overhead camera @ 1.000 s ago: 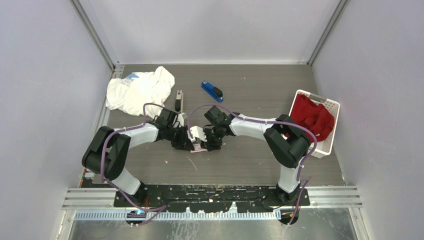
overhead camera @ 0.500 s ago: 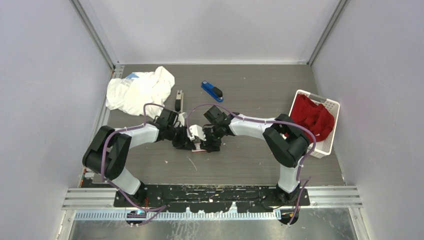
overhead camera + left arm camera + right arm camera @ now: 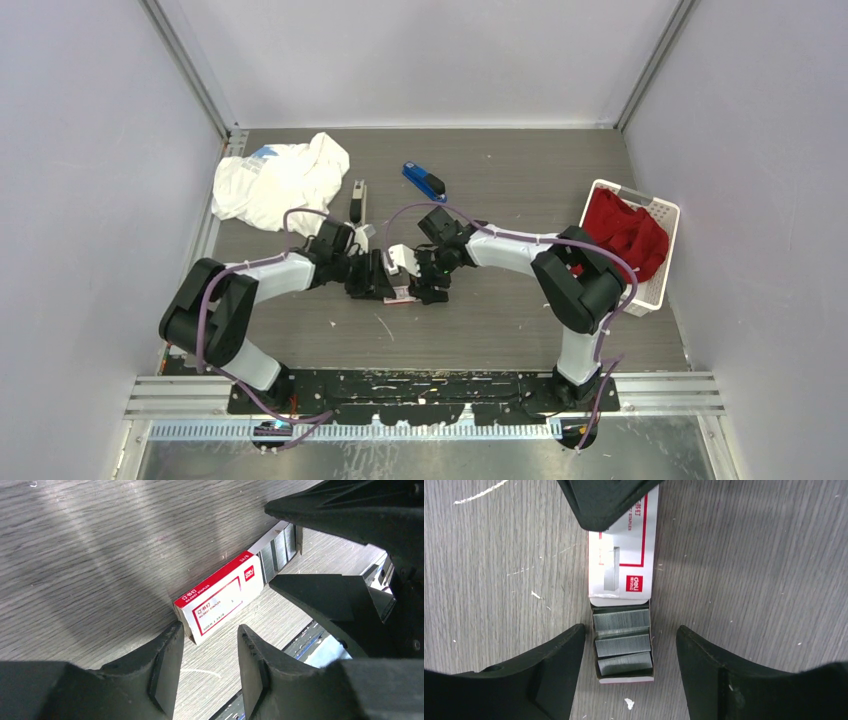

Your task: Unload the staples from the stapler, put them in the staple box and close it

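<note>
Technician: Both grippers have widened their jaws since a second ago, and the staple box [image 3: 400, 291] has stayed between them. Overhead, the left gripper [image 3: 375, 280] and right gripper [image 3: 428, 285] flank it at mid-table. The blue stapler [image 3: 424, 181] lies well apart, toward the far wall.

Inspector: Left wrist view?

Technician: Jaws apart. The closed end of the box sits between the fingertips [image 3: 172, 645], just beside one pad, and is not clamped.

Inspector: Right wrist view?

Technician: Jaws apart, with a gap on both sides of the slid-out tray [image 3: 624, 679]. The staples [image 3: 623, 644] lie in it as three loose strips.

Inspector: Hazard?

Technician: Nothing restrains the box. A finger that catches the sleeve [image 3: 644, 540] or tray on withdrawal will likely drag it and spill strips. Whether the blue stapler is empty cannot be told.
</note>
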